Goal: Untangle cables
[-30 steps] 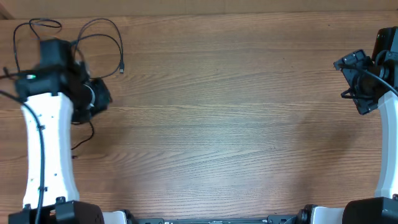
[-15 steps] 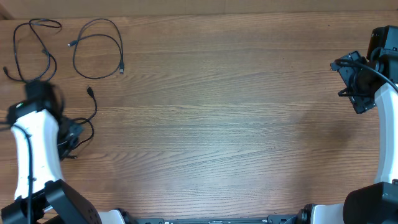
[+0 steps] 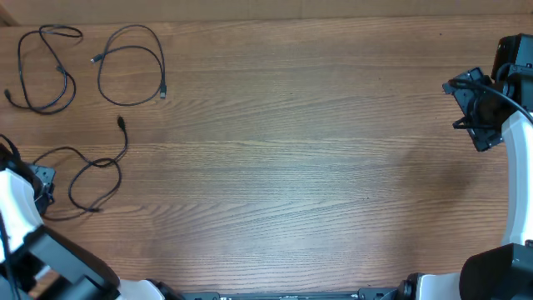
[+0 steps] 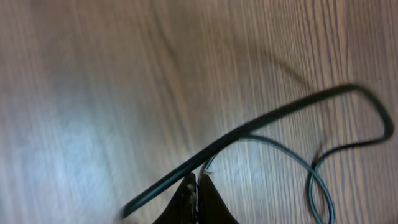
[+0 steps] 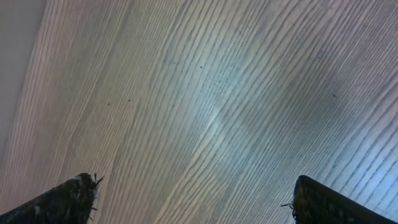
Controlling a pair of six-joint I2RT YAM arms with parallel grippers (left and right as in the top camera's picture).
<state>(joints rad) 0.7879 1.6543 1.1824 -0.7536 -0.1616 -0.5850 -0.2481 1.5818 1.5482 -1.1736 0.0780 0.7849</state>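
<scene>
Three thin black cables lie apart at the table's left in the overhead view: one loop at the far back left [image 3: 42, 71], a second loop beside it [image 3: 129, 62], and a third [image 3: 93, 171] spread out nearer the front. My left gripper [image 3: 43, 180] is at the left edge, at the third cable's left end. In the left wrist view its fingers [image 4: 197, 185] are pressed together with that cable [image 4: 280, 112] running off their tips. My right gripper [image 3: 475, 112] is open and empty at the far right, and its wrist view shows its fingers [image 5: 196, 193] wide apart above bare wood.
The wooden table [image 3: 291, 150] fills the overhead view. The white left arm [image 3: 17, 217] sits at the front left corner and the white right arm [image 3: 520, 167] runs along the right edge. The arm bases are at the front edge.
My left gripper has moved from the back left toward the front left edge. The third cable has come away from the other two and stretched out leftward. The right arm has barely moved.
</scene>
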